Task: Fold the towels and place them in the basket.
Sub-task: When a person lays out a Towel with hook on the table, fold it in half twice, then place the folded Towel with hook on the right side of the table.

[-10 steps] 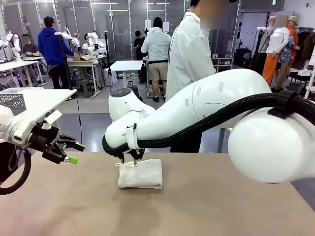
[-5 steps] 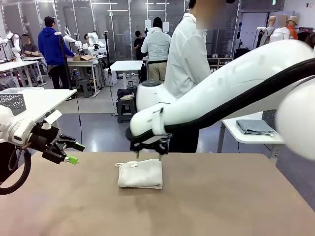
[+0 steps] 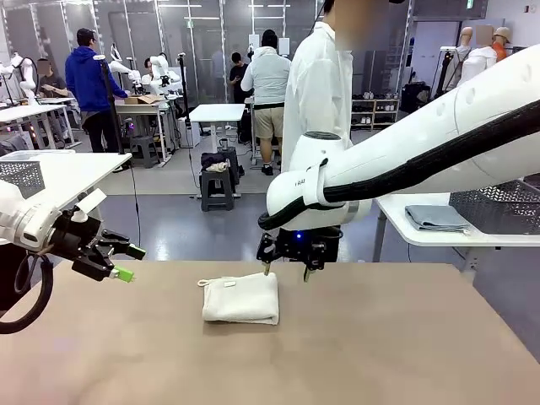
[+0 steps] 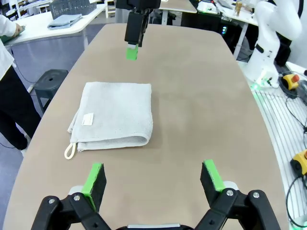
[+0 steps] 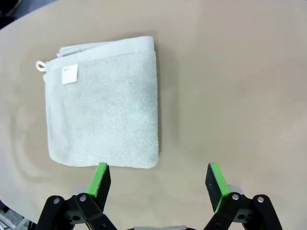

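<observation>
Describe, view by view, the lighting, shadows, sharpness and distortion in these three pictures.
Front view: even indoor light, sharp; the towel casts only a thin, soft shadow. Left wrist view: edges of the table bow, likely the wide-angle lens. Right wrist view: towel slightly soft, a faint shadow along its edge; no glare.

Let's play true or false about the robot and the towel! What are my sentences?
1. The white towel lies folded on the table. True.
2. The right gripper is squeezing the towel. False: it is open and hovers at the towel's edge, holding nothing.
3. The left gripper is open. True.
4. The towel is inside the basket. False: the basket stands on a side table, away from the towel.
</observation>
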### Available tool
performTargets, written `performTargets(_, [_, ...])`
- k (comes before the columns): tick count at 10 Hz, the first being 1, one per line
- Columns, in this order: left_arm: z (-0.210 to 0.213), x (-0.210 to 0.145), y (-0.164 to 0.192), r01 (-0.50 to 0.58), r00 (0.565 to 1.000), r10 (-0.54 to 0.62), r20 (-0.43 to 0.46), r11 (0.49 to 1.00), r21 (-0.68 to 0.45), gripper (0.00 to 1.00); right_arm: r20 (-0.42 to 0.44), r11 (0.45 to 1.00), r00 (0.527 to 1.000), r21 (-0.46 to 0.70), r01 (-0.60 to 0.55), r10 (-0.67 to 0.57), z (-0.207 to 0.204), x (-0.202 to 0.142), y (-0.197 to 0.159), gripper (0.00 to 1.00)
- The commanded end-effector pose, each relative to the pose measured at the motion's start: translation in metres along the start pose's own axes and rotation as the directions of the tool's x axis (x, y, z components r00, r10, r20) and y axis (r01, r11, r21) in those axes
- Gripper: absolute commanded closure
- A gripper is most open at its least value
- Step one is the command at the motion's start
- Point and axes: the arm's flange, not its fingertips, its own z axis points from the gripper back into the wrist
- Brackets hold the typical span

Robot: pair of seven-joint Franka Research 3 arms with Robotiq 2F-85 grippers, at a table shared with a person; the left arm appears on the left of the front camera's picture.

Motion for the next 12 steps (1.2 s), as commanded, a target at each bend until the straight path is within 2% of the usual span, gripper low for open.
performTargets(1, [0.0011, 0.0024, -0.0005, 0.004, 1.000, -0.004, -0.002, 1.000, 0.005, 0.00, 0.001, 1.000, 1.000, 0.003, 0.012, -0.012, -0.0011, 0.0020, 0.0040, 0.00])
performTargets(12, [0.0011, 0.0024, -0.0005, 0.004, 1.000, -0.004, -0.002, 1.000, 0.005, 0.00, 0.001, 1.000, 1.000, 0.003, 0.012, -0.012, -0.0011, 0.0020, 0.0040, 0.00])
